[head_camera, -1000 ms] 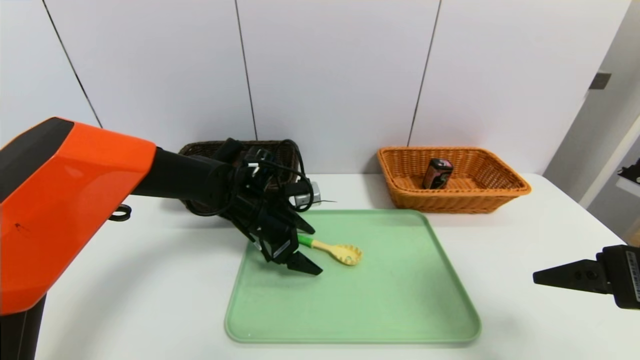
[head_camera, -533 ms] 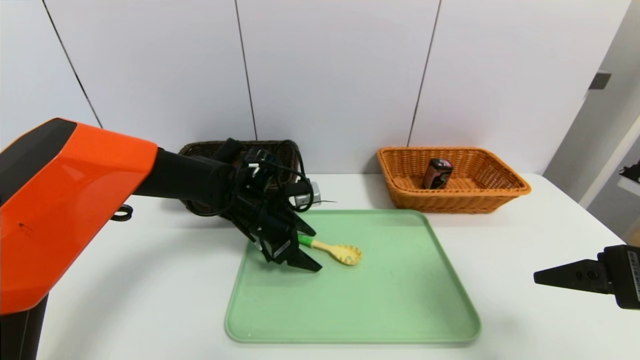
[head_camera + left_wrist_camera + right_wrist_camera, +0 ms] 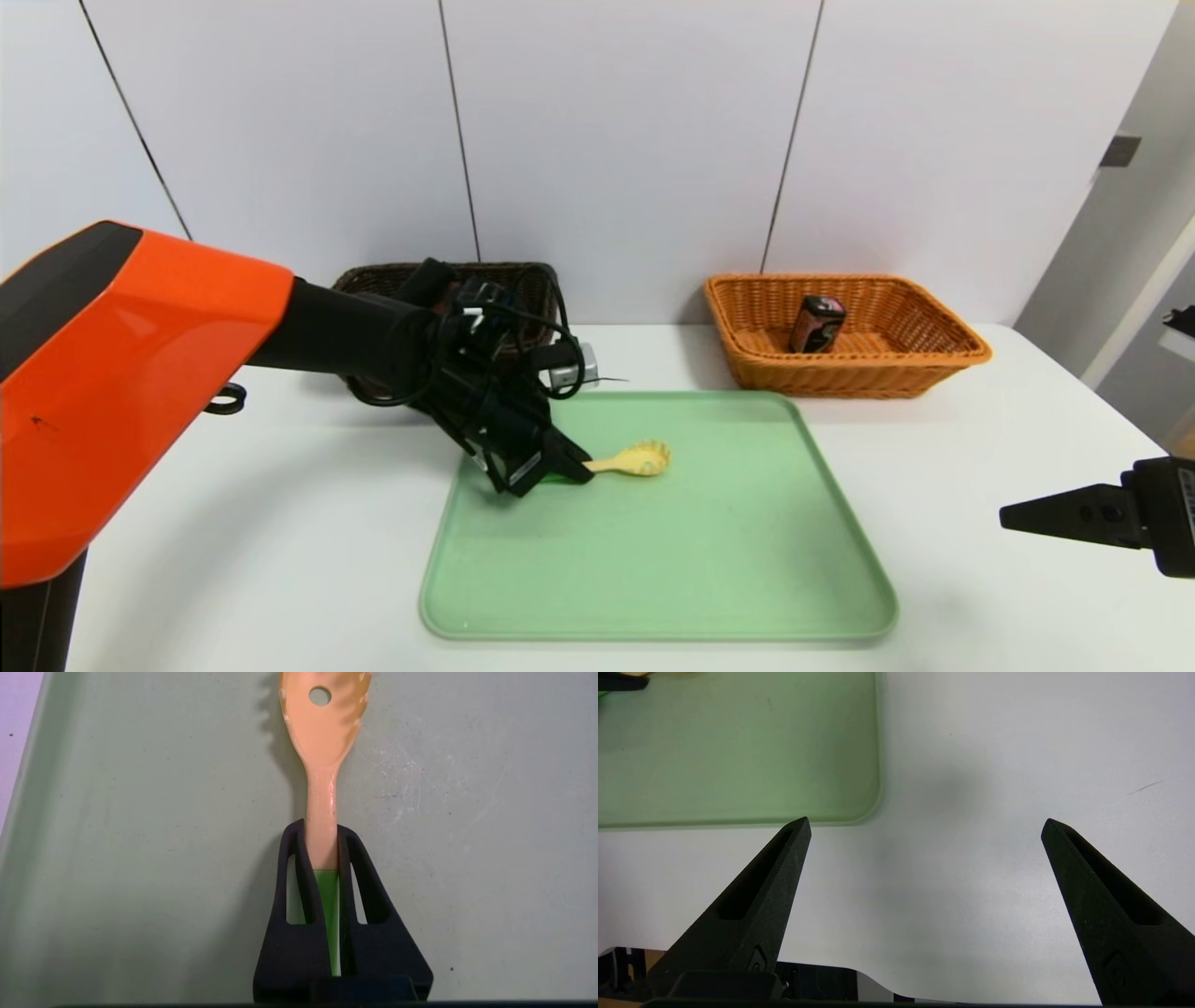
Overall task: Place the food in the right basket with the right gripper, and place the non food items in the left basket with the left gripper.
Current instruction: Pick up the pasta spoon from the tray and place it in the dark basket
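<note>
- My left claw (image 3: 566,464) is low over the green tray (image 3: 709,579), toward the tray's corner nearest the dark basket, and it is pinching the pasta spoon (image 3: 635,459).
- In my left wrist view the left claw (image 3: 321,833) has both fingers (image 3: 299,872) pressed against the spoon's neck, right where the yellow part meets the green handle; the pasta spoon (image 3: 322,742) points straight out past the fingertips, its toothed head with the round hole over the tray (image 3: 117,835).
- From my head the spoon's yellow head sticks out of the claw toward the tray's middle; I cannot tell whether the head touches the tray.
- The left basket (image 3: 373,277), dark brown wicker, sits on the white counter (image 3: 280,523) just beyond the tray's far corner, mostly hidden behind my left arm; I cannot see what lies inside it.
- The right basket (image 3: 934,359), orange wicker, stands on the counter just beyond the tray's other far corner.
- The food (image 3: 818,323), a small dark package with pink print, leans tilted inside the right basket.
- My right claw (image 3: 1018,515) hovers over bare counter well beside the tray, on the side of the orange basket.
- My right wrist view shows the right claw (image 3: 927,823) spread wide with nothing between its fingers (image 3: 756,896), the tray's (image 3: 738,765) rounded corner beyond them.
</note>
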